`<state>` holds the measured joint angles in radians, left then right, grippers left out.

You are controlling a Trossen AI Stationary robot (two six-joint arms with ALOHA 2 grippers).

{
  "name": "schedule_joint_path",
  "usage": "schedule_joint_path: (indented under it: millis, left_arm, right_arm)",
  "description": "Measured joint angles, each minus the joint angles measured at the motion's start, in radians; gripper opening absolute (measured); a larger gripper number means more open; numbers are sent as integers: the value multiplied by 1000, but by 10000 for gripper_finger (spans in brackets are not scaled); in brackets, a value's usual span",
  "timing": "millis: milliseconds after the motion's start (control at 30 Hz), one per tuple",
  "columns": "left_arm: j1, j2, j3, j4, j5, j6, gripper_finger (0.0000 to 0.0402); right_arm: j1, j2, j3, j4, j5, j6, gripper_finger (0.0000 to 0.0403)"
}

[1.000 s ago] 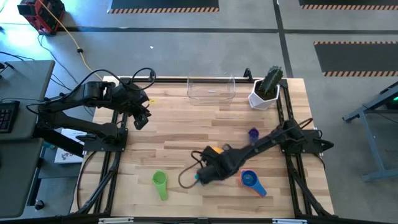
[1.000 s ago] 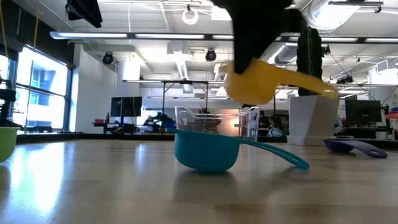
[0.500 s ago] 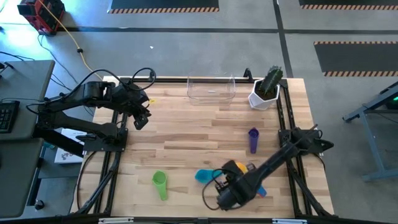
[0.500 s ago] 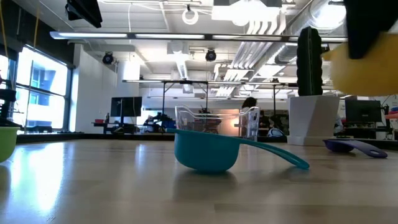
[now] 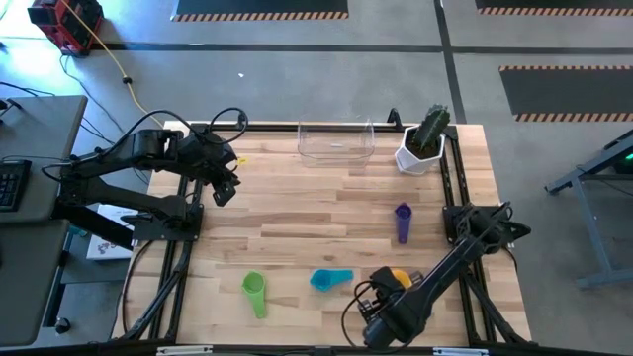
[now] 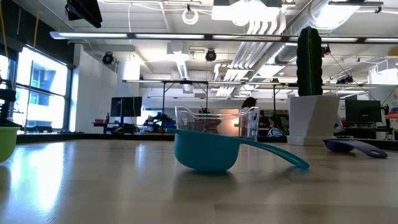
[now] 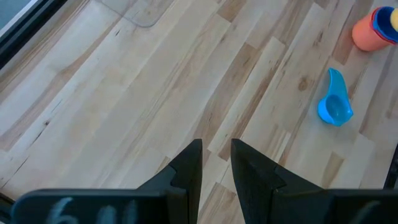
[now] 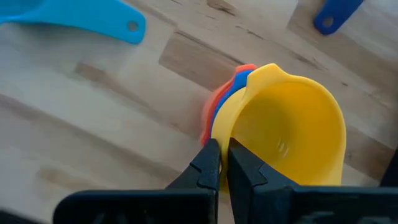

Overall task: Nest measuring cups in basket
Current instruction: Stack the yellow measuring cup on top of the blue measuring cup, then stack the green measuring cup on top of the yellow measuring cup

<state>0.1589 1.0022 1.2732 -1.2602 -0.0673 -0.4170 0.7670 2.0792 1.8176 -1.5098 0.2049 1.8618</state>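
My right gripper (image 5: 395,293) is by the table's near edge, shut on the yellow measuring cup (image 5: 399,280), which sits over the orange and blue cups (image 8: 214,109). The teal cup (image 5: 331,280) lies on the wood to their left, then the green cup (image 5: 255,294) further left. The purple cup (image 5: 403,222) lies nearer the middle. The clear basket (image 5: 336,140) stands at the far edge. My left gripper (image 7: 216,162) hovers at the far left, open by a narrow gap, touching nothing. My right gripper pinches the yellow cup's rim wall (image 8: 231,127), one finger (image 8: 244,167) inside the bowl and the other outside. The fingers slant down from the table's near side. The cup is tilted over the orange and blue cups; whether it rests in them I cannot tell.
A white pot with a green cactus (image 5: 423,143) stands right of the basket at the far right corner. The purple cup's handle (image 8: 333,15) lies beyond the stack. Bare wood lies between the basket and the cups.
My right gripper has carried the yellow cup from above the teal cup toward the table's near right, out of the low view, and over the orange and blue cups. The teal cup, hidden under the arm a second ago, now shows. The left arm kept still.
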Motion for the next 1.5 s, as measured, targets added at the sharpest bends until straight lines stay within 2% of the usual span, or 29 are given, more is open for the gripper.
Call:
schedule_joint_path:
  millis: [500,1500]
  left_arm:
    - [0,0,0,0,0,-1,76]
    - [0,0,0,0,0,10,76]
  right_arm:
    - [-14,0,-67,44,-36,-42,3]
    - [-43,0,-67,21,-79,-28,95]
